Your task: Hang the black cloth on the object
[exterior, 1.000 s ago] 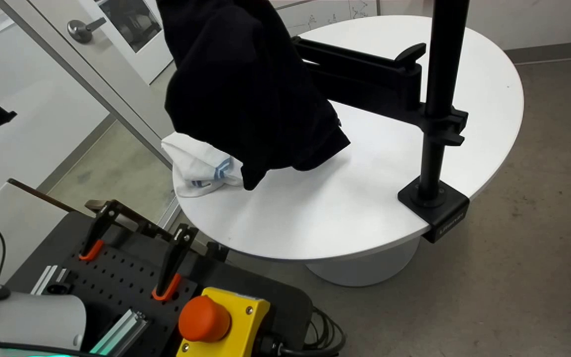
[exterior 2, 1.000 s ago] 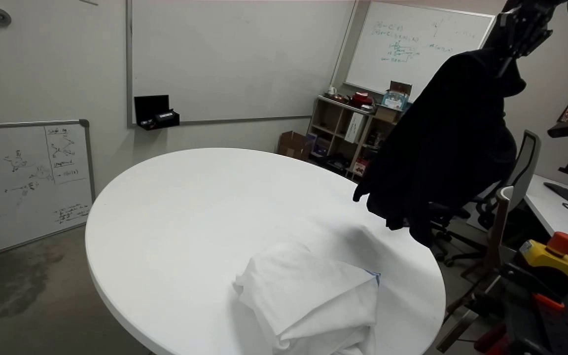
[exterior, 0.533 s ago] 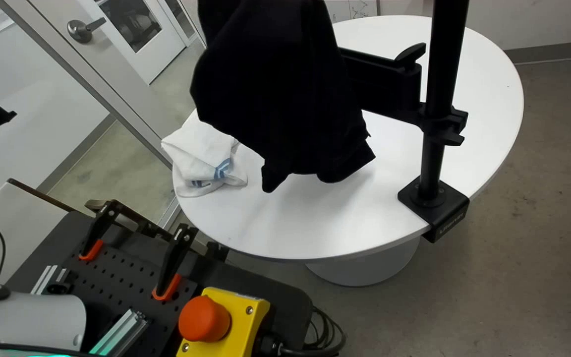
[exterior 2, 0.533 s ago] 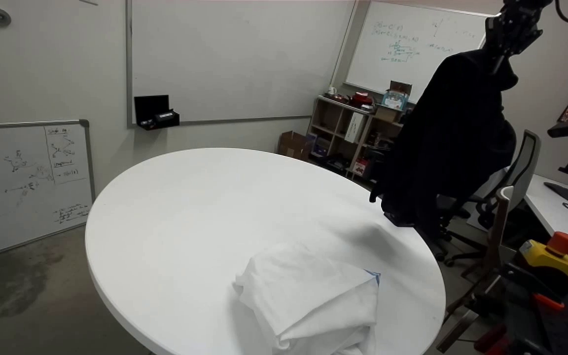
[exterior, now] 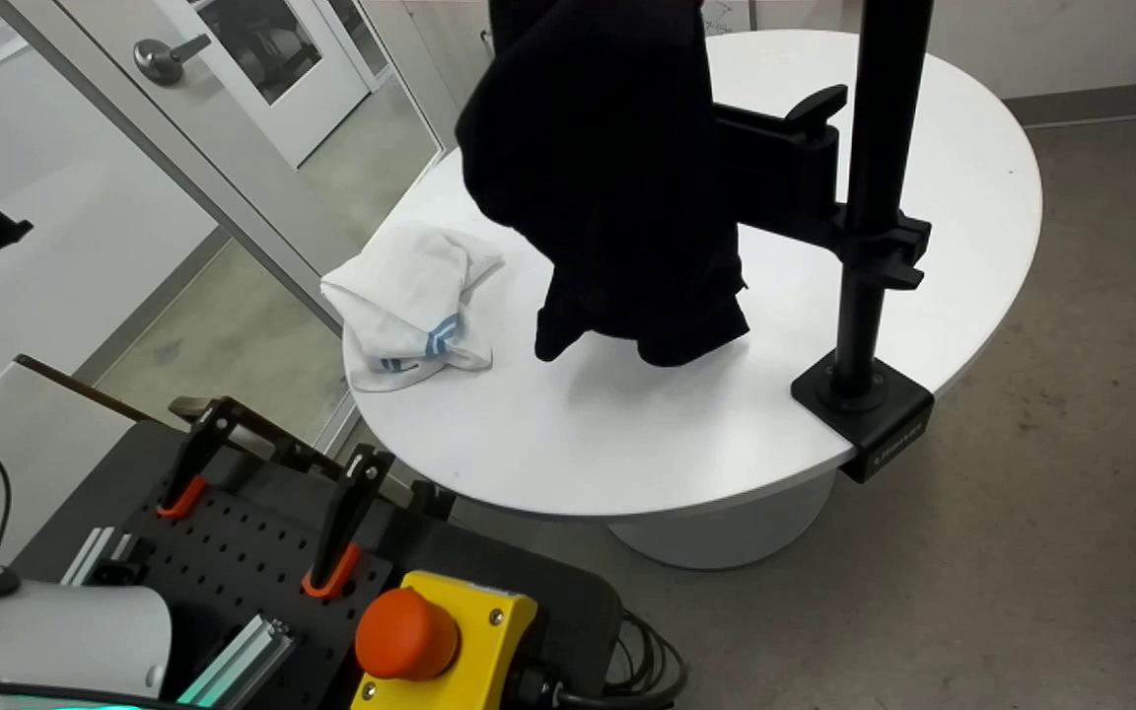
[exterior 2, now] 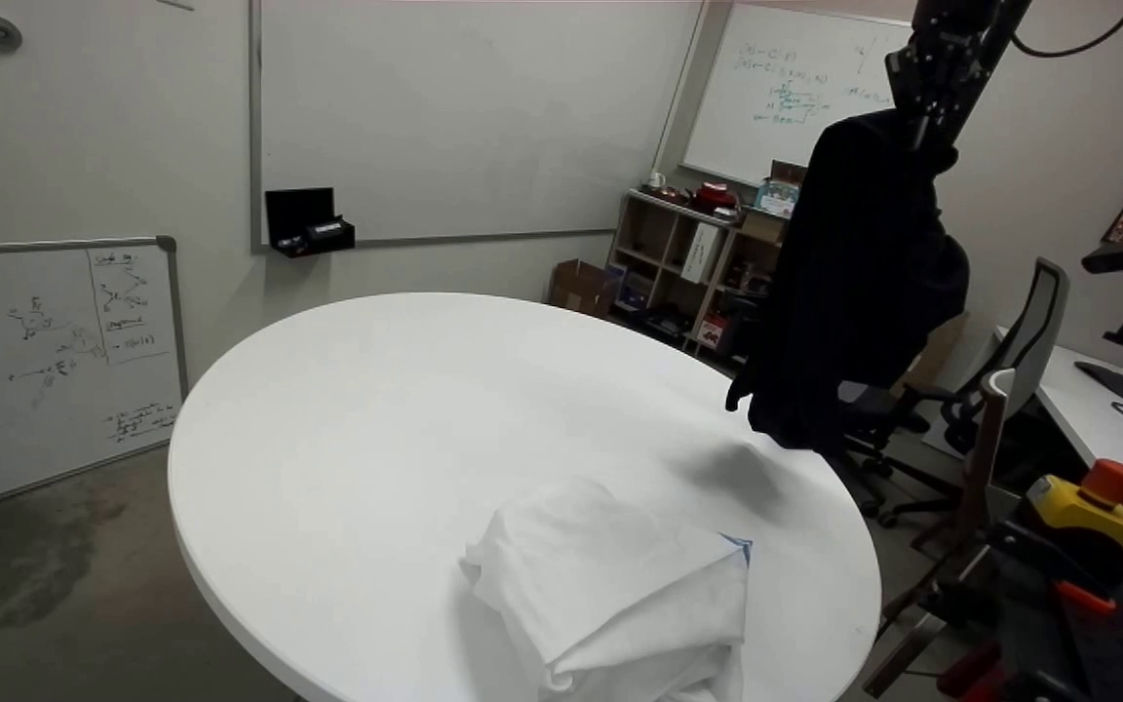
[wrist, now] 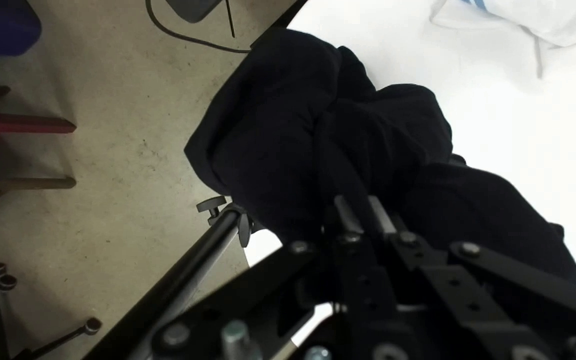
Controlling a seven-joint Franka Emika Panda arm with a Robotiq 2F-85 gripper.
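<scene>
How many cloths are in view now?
2: the black cloth, gripped in the pincer, and the white cloth, crumpled on the round table. Others could be hidden.

We see a soft shadow (exterior 2: 739,472) below the black cloth (exterior 2: 854,263), and the wrist view makes the white table (wrist: 523,132) too bright.

In an exterior view | black cloth (exterior: 617,182): top cut off | stand arm (exterior: 775,168): end hidden

A round, smooth white table (exterior: 706,434), a crumpled, blue-striped white fabric towel (exterior: 405,311) laid on it, a soft grey shadow (exterior 2: 739,473) cast near the towel, a square black clamp base (exterior: 864,414) fixed at the table's rim well apart from the towel
</scene>
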